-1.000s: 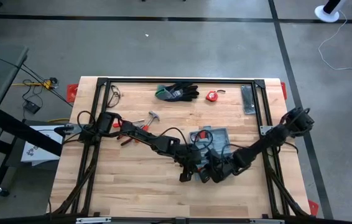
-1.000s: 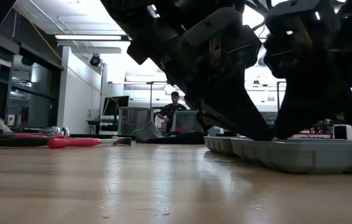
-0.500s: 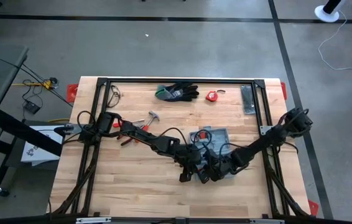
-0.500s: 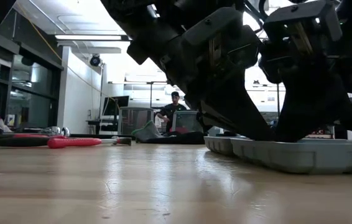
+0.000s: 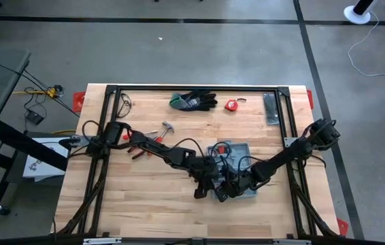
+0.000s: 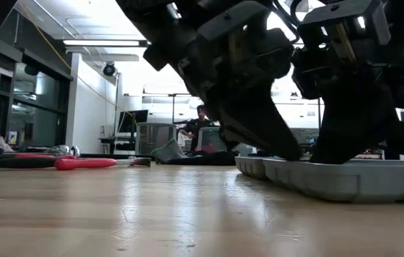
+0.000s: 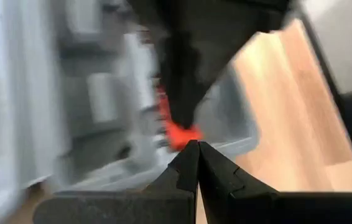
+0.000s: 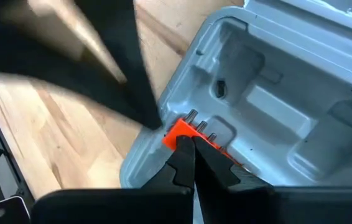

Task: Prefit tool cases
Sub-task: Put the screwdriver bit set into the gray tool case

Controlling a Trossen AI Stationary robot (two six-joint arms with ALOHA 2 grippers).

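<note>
We saw the open tool case (image 5: 234, 151) lying flat just below table centre, with both the left gripper (image 7: 196, 144) and right gripper (image 8: 185, 142) fully closed over its near tray beside an orange bit holder (image 8: 182, 132), probably to seat it.

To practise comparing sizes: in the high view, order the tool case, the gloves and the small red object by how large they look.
1. Tool case, partly hidden by the arms.
2. Gloves.
3. Small red object.
</note>
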